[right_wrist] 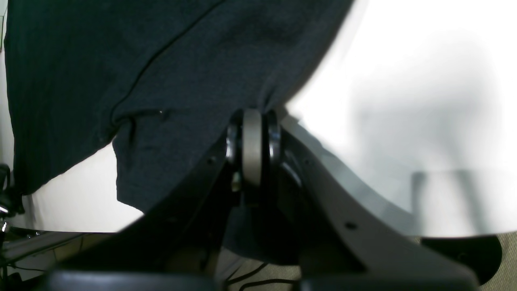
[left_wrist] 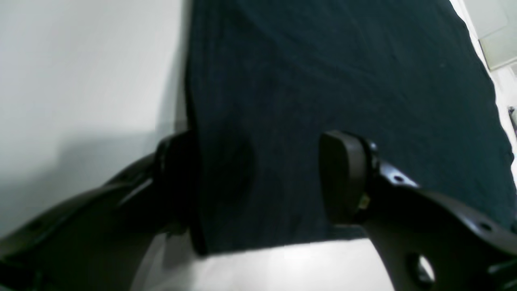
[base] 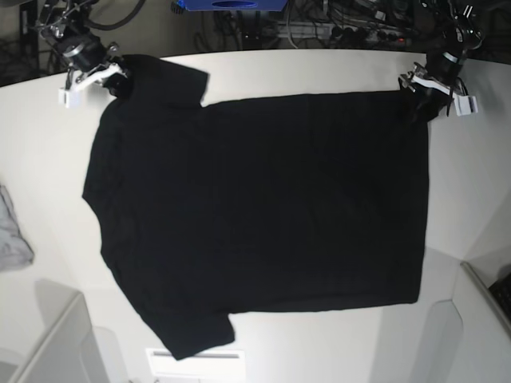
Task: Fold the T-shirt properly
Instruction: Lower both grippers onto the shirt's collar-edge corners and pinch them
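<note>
Nearby, grey cloth (base: pixel 12 231) left of flat T-shirt (base: pixel 263 215), right gripper (right_wrist: pixel 252 121) clamped on it, left gripper (left_wrist: pixel 258 178) spread wide.

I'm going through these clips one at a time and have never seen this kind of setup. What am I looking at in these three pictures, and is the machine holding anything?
This is a two-armed robot at a white table. The base view looks down on the whole table; the other two come from cameras mounted on each wrist, looking past that arm's claw.

A black T-shirt lies spread flat, plain side up. A small grey cloth sits at the table's edge.

The right claw is shut on the T-shirt, pinching the fabric at a shoulder. The left claw stands open, its fingers straddling the shirt's hem corner; it has not closed on the cloth.
</note>
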### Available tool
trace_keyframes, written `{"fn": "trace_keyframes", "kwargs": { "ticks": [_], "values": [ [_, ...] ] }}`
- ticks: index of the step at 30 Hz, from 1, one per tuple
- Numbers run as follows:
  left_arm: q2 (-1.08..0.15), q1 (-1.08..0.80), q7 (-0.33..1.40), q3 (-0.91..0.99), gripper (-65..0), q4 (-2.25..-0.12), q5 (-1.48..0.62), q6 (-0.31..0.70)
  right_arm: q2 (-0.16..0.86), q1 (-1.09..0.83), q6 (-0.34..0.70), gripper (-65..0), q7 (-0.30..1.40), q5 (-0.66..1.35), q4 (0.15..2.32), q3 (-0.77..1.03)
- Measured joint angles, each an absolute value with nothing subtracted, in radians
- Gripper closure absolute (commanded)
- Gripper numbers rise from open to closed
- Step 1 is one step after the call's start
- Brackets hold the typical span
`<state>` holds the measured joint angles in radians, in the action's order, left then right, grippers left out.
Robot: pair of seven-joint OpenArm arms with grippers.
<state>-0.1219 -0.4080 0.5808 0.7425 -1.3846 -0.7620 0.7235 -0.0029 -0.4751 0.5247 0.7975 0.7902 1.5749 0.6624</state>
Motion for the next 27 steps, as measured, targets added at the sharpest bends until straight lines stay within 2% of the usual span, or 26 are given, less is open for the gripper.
{"fn": "trace_keyframes", "kwargs": {
  "ticks": [7,9,11,14,27],
  "values": [
    [-0.11,-0.408,0.573,0.739,-42.1,-1.381,-0.77,0.726,-0.003,-0.477,0.525,0.0,0.797,0.791,1.575,0.662],
    [-0.108,-0.407,0.577,0.738,-33.1,-1.38,-0.768,0.726,-0.003,-0.477,0.525,0.0,0.797,0.794,1.575,0.662],
    [-0.103,-0.403,0.592,0.738,-17.8,-1.376,-0.761,0.722,-0.003,-0.477,0.525,0.0,0.797,0.793,1.575,0.662],
    [-0.099,-0.402,0.607,0.732,0.0,-1.372,-0.752,0.715,-0.003,-0.478,0.525,0.0,0.797,0.793,1.575,0.662],
    [-0.103,-0.434,0.614,0.73,0.0,-1.39,-0.754,0.716,-0.006,-0.48,0.533,0.0,0.751,0.724,1.584,0.665]
  ]
}}
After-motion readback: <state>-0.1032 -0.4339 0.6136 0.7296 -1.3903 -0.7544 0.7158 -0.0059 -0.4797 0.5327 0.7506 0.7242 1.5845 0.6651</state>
